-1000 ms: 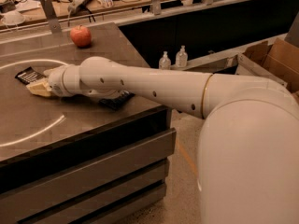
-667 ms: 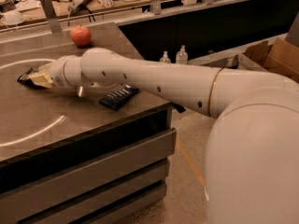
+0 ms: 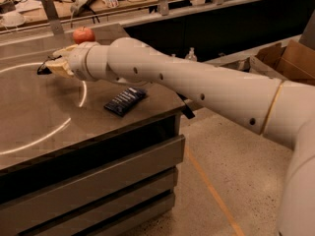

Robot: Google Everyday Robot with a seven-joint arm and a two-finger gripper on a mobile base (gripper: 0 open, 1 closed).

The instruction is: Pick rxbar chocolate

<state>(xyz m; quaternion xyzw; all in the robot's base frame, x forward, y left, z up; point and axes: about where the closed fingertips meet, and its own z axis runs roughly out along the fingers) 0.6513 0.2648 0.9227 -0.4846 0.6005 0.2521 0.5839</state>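
Locate the rxbar chocolate [image 3: 42, 69] at the far left of the counter [image 3: 39, 117], between the tips of the gripper [image 3: 55, 66]. You see only a short black end of it, projecting to the left beyond the tan fingers [image 3: 60, 69]. That end points left and slightly near, so the long axis appears to run in line with the fingers. The rest of the wrapper is covered, and no lettering can be read. The gripper is closed on the bar. The bar is held clear of the counter surface.

Note the white arm [image 3: 197, 87], which reaches in from the right across the counter's right edge.

Do not confuse the bar with the dark blue bar [image 3: 125, 101]. This lies flat near the counter's right near corner, under the arm and well apart from the gripper, with its long axis running from near left to far right.

A red apple [image 3: 83, 34] stands at the far edge, just behind the gripper.
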